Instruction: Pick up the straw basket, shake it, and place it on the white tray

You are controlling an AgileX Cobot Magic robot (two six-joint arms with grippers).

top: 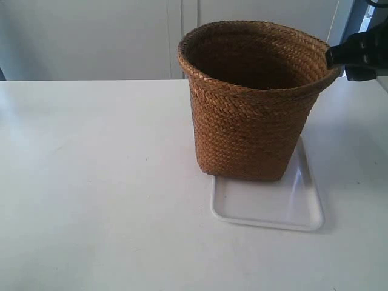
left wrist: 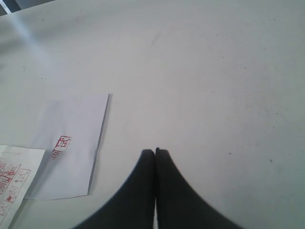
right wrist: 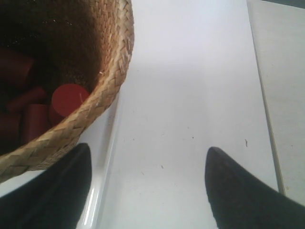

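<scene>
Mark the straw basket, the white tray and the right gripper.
straw basket (top: 251,130), exterior view, front woven wall.
white tray (top: 267,209), exterior view, bare floor before the basket.
right gripper (right wrist: 147,149), right wrist view, midway between its open fingertips.

The straw basket on the tray, rearward — cylinders inside.

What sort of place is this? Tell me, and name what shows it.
Likely an indoor robot test bench: a plain white table, pale wall panels behind it, and the black right gripper open beside the straw basket.
</scene>
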